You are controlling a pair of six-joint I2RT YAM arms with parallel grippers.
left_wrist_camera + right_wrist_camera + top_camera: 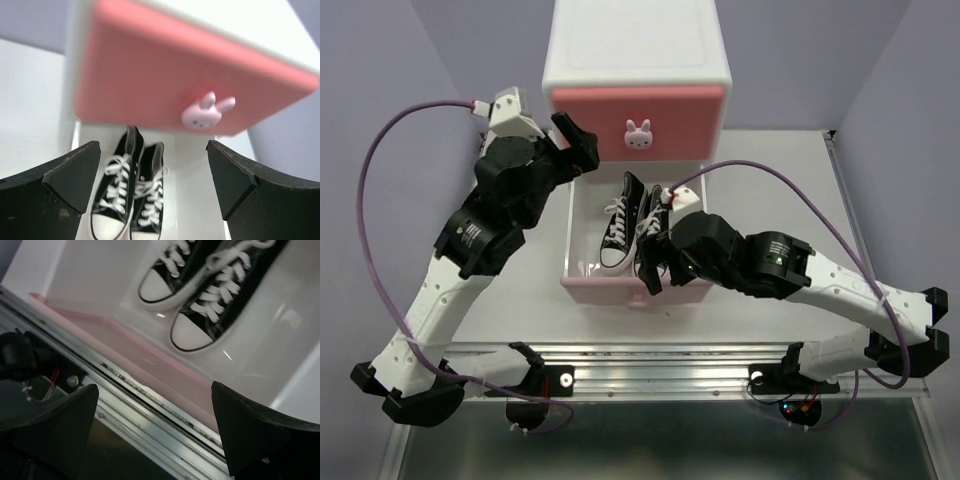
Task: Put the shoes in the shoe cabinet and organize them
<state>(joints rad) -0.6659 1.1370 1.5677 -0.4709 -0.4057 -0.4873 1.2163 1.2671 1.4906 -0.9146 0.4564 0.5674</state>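
My left end effector (578, 148) and right end effector (652, 258) are both apart, empty. The black shoes (625, 222) lie in the open drawer (620, 291) just below them. Probably light, soft canvas; grip across the stiff sole.

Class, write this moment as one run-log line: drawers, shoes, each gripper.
upper drawer: shut | lower drawer: open | black pair: side by side inside | left gripper: open, empty | right gripper: open, empty

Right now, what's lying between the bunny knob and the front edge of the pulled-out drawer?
The black pair of sneakers, side by side inside the open lower drawer, toes toward its front wall. The top view shows it best.
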